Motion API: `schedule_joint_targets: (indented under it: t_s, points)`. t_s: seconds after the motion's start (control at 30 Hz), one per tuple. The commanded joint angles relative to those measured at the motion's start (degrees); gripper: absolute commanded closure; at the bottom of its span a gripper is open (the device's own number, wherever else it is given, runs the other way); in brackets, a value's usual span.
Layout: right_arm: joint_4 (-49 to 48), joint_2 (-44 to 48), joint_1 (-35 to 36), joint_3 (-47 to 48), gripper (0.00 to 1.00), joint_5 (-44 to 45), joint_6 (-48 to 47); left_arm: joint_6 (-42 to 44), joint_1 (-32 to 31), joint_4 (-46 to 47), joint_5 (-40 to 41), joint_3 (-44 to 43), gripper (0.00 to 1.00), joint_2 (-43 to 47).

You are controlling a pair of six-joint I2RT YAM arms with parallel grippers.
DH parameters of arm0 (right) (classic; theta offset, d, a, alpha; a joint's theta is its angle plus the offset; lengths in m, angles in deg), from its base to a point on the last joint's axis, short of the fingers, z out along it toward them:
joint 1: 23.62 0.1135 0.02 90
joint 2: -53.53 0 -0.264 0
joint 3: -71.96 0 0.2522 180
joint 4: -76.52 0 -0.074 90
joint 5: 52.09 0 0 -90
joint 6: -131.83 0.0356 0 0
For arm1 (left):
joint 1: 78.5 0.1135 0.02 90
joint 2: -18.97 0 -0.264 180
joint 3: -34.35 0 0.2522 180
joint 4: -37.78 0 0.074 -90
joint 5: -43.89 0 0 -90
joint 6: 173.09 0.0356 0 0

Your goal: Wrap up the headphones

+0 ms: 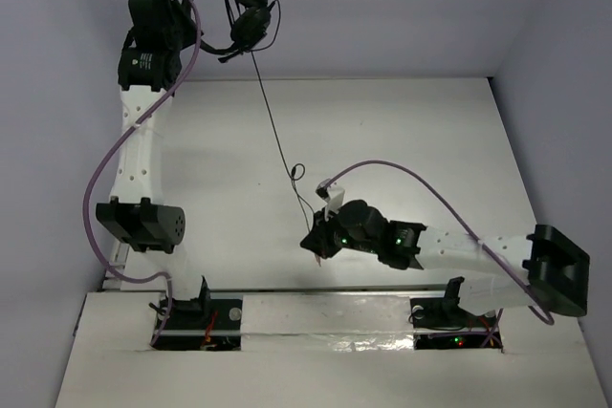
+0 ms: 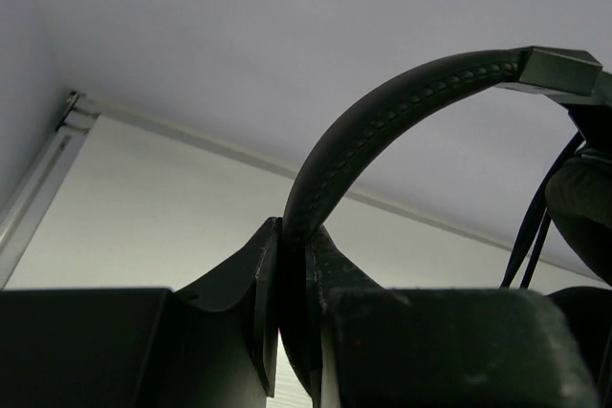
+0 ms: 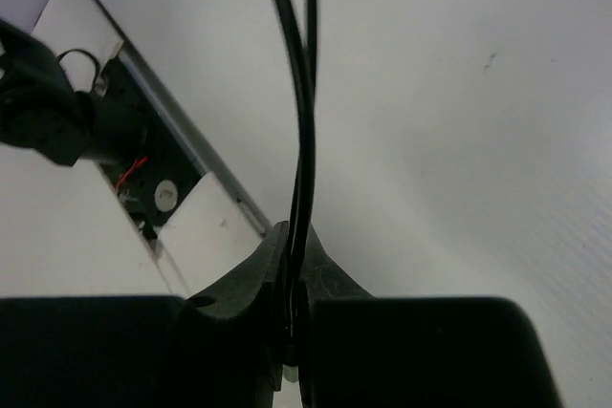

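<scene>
Black over-ear headphones hang in the air above the far-left edge of the white bench, held by the left end effector, whose jaws are clamped edge-on across the stitched, padded headband. The earcups dangle just to its right. The thin black cable runs from them in a taut diagonal line, past a small kink, down to the right end effector low over the middle of the bench. There the jaws are closed on it, and the wrist view shows two strands running together into the pinch. The plug cannot be made out. The set looks light, and its headband is springy but stiff enough to take a firm grip at the arch, as here. The cushions appear soft and would give easily under the jaws. The cable is limp, thin and likely slippery, so it is probably best held near its free length with steady tension. Too hard a pull could strain it where it enters the earcup.
</scene>
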Motion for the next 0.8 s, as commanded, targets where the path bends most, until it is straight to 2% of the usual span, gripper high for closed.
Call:
schedule_joint_targets:
  t_s: [0.0, 0.13, 0.23, 0.43, 0.6, 0.77]
  points:
    - [15.19, 5.14, 5.81, 5.13, 1.00, 5.36, -3.17, -1.44, 0.56, 8.55, 8.04, 0.03, 1.00, -0.27]
    - [28.88, 11.38, 14.67, 14.77, 1.00, 12.11, -4.23, 0.14, 0.56, 7.40, 11.30, -0.68, 1.00, -4.48]
    - [36.18, 13.15, 16.80, 20.76, 1.00, 15.64, -4.84, 0.67, 0.56, 7.75, 12.79, 2.55, 1.00, -5.64]
    - [48.14, 11.84, 20.50, 39.39, 1.00, 20.29, -8.79, 2.86, 0.04, 7.75, 17.10, 6.44, 1.00, -8.45]
    - [52.39, 9.20, 21.11, 50.38, 1.00, 27.77, -14.59, 6.64, -5.30, 10.29, 22.10, 12.41, 1.00, -9.15]
    - [49.06, 6.40, 21.11, 60.15, 1.00, 35.24, -22.94, 8.49, -11.38, 12.49, 23.88, 19.61, 1.00, -9.33]
